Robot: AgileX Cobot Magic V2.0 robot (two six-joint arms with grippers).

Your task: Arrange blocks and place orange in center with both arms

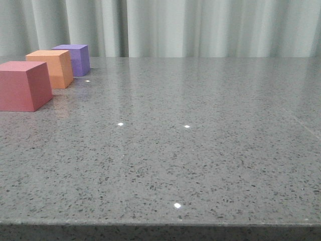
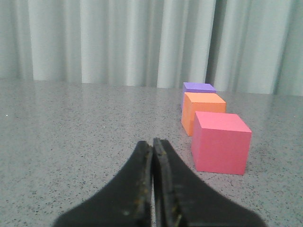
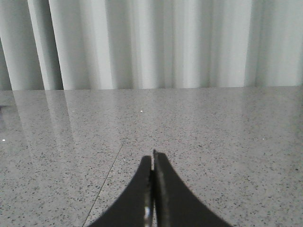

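Note:
Three cubes stand in a row at the table's far left. The red-pink cube [image 1: 22, 85] is nearest, the orange cube [image 1: 52, 68] is behind it, and the purple cube [image 1: 74, 58] is farthest. The left wrist view shows the same row: red-pink [image 2: 221, 143], orange [image 2: 202, 111], purple [image 2: 198, 88]. My left gripper [image 2: 153, 142] is shut and empty, low over the table, short of the red-pink cube and to its side. My right gripper [image 3: 152, 158] is shut and empty over bare table, with no cube in its view. Neither gripper shows in the front view.
The grey speckled stone table [image 1: 190, 150] stretches wide, with its front edge near the bottom of the front view. Pale curtains [image 1: 200, 25] hang behind the table's far edge. A thin seam line [image 3: 106, 182] runs across the tabletop in the right wrist view.

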